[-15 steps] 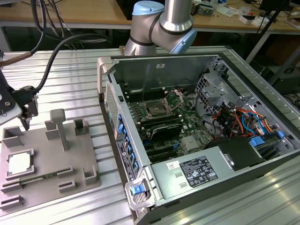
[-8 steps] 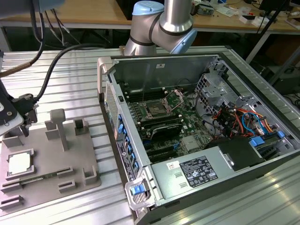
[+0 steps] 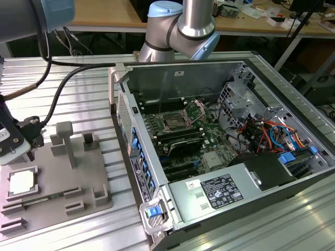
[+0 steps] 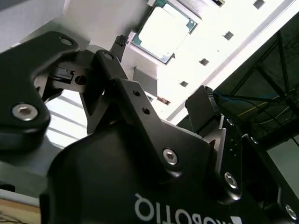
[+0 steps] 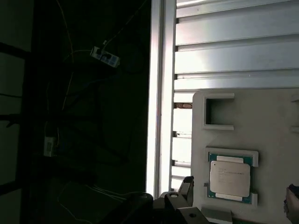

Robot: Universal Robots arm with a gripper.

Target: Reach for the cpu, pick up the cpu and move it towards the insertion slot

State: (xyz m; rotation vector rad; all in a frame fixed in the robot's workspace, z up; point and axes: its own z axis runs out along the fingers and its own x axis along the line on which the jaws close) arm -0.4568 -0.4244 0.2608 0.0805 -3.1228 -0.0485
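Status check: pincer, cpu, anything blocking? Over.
Pincer open, poised over cpu. That cpu sits in grey tray, not gripped. Nothing between them.

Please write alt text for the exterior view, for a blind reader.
A cpu lies in a grey holder at the exterior view's left, near the robot arm's end. At the right, an open computer case shows its socket.

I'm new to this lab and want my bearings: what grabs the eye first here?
The opened computer case dominates the exterior view's right, its insertion slot shiny amid green circuit board. On the exterior view's left, the cpu lies in a grey holder plate. In the second wrist view the gripper is open and empty, close to the cpu.
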